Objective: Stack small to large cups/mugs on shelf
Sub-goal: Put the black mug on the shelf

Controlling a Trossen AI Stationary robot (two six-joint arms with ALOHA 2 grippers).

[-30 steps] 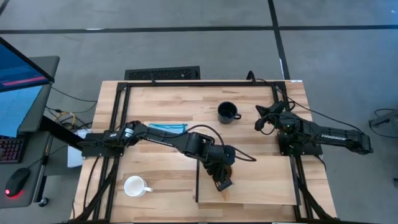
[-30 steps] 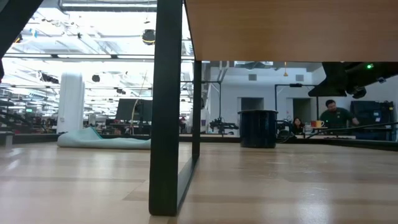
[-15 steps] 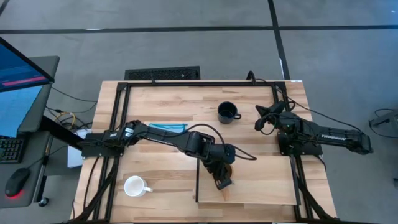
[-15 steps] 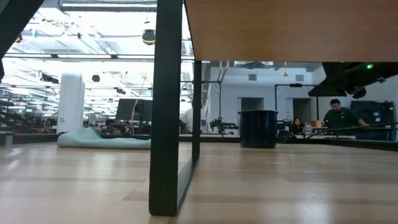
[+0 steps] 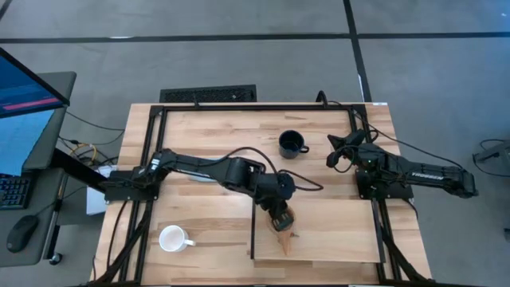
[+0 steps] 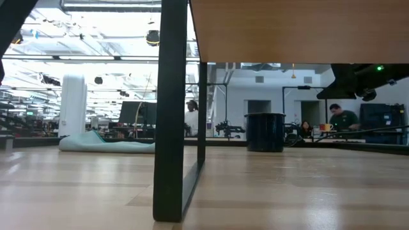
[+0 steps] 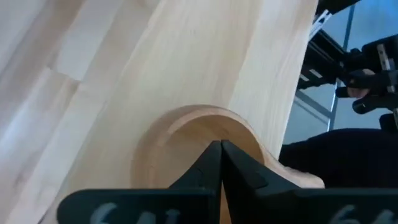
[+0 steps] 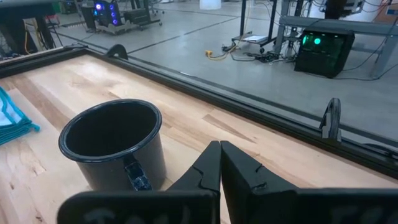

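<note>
L fingers (image 7: pixel 219 163) are clenched tip to tip, right over the rim of the tan cup (image 7: pixel 198 144); can't tell if they pinch the rim or just sit above it. In the high view the left gripper (image 5: pixel 280 219) points down over the shelf (image 5: pixel 335 239), near its left edge, w/ the tan cup (image 5: pixel 285 232) on the shelf under and just near of it. L arm stretches long across the desk (image 5: pixel 207 127) from its base at the left, elbow bent around mid-desk, wrist dipped toward the shelf.

R fingers (image 8: pixel 217 168) are nearly pressed together, nothing between them, aimed at the black mug (image 8: pixel 115 144), which stands upright just ahead, handle toward the camera. High view: right gripper (image 5: pixel 336 156) hangs at the far right of the desk, just right of the black mug (image 5: pixel 291 144), not touching. R arm lies folded low along the right edge.

White mug (image 5: pixel 174 237) stands near-left on the desk, well apart from both arms. Blue cloth (image 6: pixel 105 143) lies far-left, partly under the L arm.
</note>
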